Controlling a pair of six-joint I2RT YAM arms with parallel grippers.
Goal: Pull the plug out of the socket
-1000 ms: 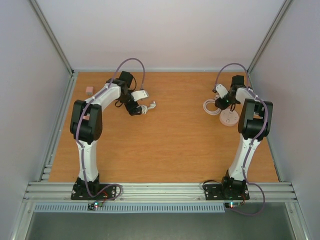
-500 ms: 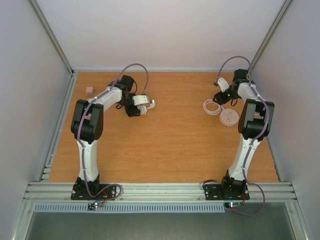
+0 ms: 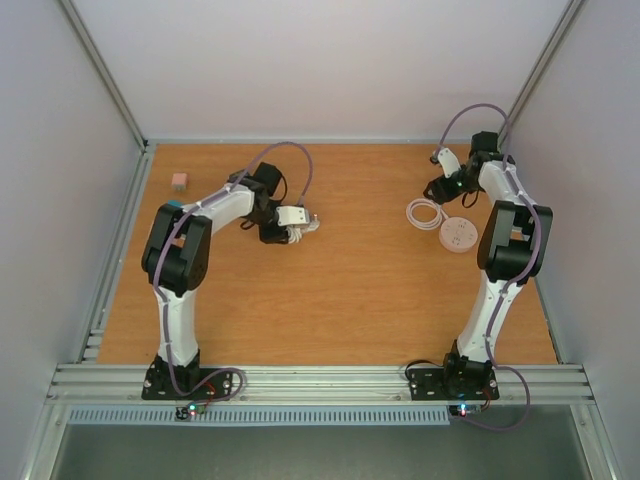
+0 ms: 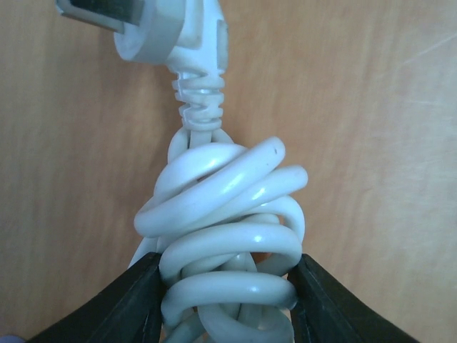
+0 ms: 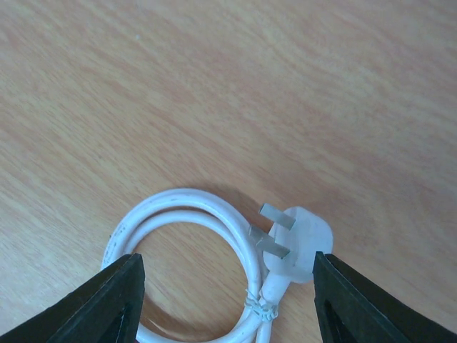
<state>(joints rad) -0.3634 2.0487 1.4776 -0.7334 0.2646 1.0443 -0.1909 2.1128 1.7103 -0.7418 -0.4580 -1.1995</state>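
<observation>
Left wrist view has the left gripper clenched on a tight cable bundle, its two dark fingers pressing the white coils from either side. A white plug sticks out of the far end of the bundle, over the wooden table, with part of a metal prong showing at the top edge. Whether the bundle rests on the wood or hangs above it cannot be told. From the top external camera this gripper sits left of the table's middle, and a small pinkish block lies well apart from it near the far left corner. The right gripper hangs released, jaws wide and grasping nothing, above a loose cable loop lying flat on the wood. The second plug at that loop's end lies on its side with two bare prongs, plugged into nothing. The round socket lies just beside the loop, on its near side, apart from both plugs
</observation>
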